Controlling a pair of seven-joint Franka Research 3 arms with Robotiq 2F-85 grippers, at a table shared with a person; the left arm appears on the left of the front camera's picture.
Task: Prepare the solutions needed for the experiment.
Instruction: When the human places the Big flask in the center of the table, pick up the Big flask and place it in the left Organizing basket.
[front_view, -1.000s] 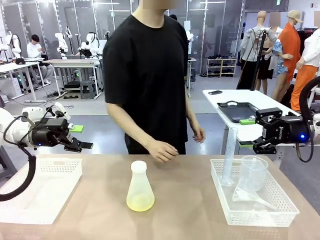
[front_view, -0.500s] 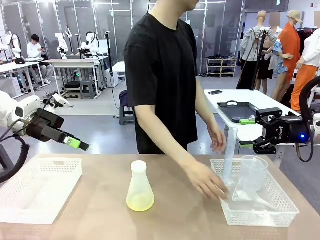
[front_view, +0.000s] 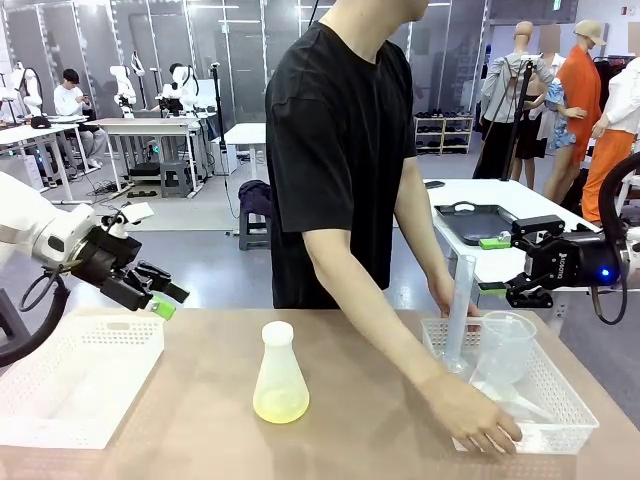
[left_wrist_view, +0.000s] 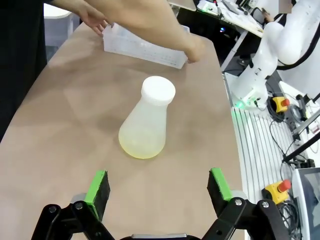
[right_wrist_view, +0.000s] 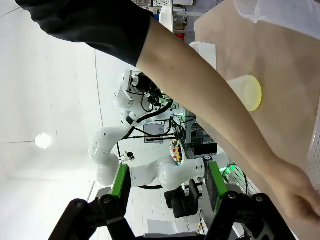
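A translucent conical flask (front_view: 280, 372) with a white cap stands at the table's middle, holding a shallow layer of pale yellow solution (front_view: 280, 405). My left gripper (front_view: 165, 300) hovers open above the table's left side, apart from the flask. In the left wrist view the flask (left_wrist_view: 147, 122) and its solution (left_wrist_view: 140, 146) lie ahead of the open left gripper (left_wrist_view: 160, 187). My right gripper (front_view: 492, 266) stays open off the table's far right edge, above the basket. The right gripper (right_wrist_view: 167, 182) looks past the person's arm (right_wrist_view: 210, 95) to the flask (right_wrist_view: 247, 92).
A white basket (front_view: 445, 405) at the right holds a measuring cylinder (front_view: 460, 310), a beaker (front_view: 505, 345) and a funnel (front_view: 500, 392). The person's hand (front_view: 478, 420) grips its front edge, the other hand its far edge. Another white basket (front_view: 80, 370) sits at the left.
The person stepped right and took hold of the right basket with both hands. My left gripper swung and dropped a little toward the table. The right arm stayed still.
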